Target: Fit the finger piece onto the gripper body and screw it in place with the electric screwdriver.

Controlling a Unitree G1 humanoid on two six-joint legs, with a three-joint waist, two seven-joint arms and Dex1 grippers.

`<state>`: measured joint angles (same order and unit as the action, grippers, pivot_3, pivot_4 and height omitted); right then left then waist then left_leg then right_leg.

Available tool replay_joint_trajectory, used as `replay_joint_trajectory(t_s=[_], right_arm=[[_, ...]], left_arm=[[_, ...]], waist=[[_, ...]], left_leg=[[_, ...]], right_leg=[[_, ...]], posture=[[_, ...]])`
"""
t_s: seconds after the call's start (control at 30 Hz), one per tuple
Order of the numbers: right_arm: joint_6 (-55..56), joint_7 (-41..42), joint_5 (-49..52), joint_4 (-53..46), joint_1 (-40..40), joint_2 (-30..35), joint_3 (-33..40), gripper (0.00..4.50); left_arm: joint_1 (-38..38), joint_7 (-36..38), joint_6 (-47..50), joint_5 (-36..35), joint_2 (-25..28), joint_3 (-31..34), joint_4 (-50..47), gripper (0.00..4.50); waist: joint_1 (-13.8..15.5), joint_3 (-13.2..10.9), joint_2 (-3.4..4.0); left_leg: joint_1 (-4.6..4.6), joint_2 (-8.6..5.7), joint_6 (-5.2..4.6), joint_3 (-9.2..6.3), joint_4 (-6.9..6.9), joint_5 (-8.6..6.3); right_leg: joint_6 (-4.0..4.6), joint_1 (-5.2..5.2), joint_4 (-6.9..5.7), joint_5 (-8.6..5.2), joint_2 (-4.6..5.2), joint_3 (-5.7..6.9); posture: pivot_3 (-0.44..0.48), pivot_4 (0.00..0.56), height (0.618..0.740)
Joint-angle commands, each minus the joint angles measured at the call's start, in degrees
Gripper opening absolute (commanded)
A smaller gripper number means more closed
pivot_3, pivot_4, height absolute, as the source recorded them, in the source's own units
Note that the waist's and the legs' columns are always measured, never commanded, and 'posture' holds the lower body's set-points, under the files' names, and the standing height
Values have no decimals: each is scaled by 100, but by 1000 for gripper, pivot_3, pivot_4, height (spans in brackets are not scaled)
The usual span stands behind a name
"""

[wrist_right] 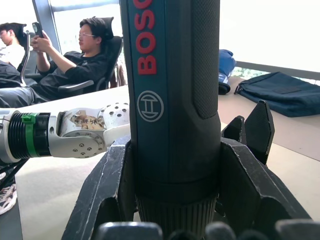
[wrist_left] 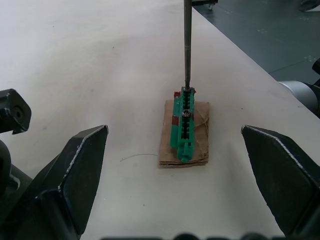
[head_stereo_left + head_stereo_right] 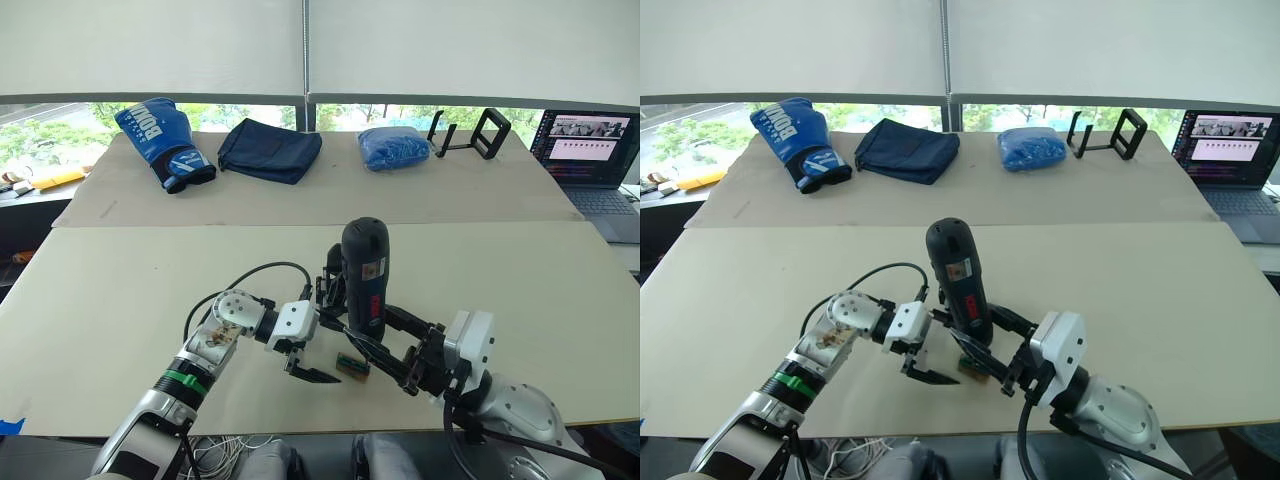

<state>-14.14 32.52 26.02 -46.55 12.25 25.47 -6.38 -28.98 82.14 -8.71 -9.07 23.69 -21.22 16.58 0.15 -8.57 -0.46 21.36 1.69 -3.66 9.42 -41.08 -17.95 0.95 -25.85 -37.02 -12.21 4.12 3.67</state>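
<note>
Upright, the electric screwdriver (image 3: 364, 275) is clamped in the right gripper (image 3: 400, 350). Its bit touches the green block (image 2: 184, 123), which lies between the left gripper's (image 2: 175, 150) wide-apart jaws.

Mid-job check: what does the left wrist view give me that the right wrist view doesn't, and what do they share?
Left wrist view: the thin metal bit standing tip-down on the small green-and-tan rectangular block, between the open left gripper fingers.

Right wrist view: the thick black cylindrical electric screwdriver clamped in the right gripper, the left arm, seated people behind.

Shared: the pale table.
</note>
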Motion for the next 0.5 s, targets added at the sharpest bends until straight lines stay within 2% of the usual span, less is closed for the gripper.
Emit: replay_joint_trajectory(t_s=[0.03,0.3,0.43,0.5], right_arm=[[257,40,35,-178,-54,-63,-10,1897],[-148,-80,501,-593,-210,157,386,1897],[-613,-376,1311,-922,-661,429,846,1897],[-917,-590,1902,-987,-986,611,1064,1897]], left_arm=[[-99,25,-34,-70,-7,39,-108,4500],[-40,33,152,-160,144,139,-312,4500],[108,230,919,-551,494,274,-793,4500],[230,260,981,-632,667,354,-1000,4500]], waist=[[0,0,0],[0,0,0],[-29,-1,-2],[-36,-1,-2]], left_leg=[[0,0,0,0,0,0],[0,0,0,0,0,0],[1,3,0,-1,-1,0],[0,4,1,-4,1,0]], right_leg=[[0,0,0,0,0,0],[0,0,0,0,0,0],[2,-1,-1,1,1,-1],[2,-1,-2,1,2,0]], posture=[[0,150,740],[0,150,740],[0,150,740],[0,150,740]])
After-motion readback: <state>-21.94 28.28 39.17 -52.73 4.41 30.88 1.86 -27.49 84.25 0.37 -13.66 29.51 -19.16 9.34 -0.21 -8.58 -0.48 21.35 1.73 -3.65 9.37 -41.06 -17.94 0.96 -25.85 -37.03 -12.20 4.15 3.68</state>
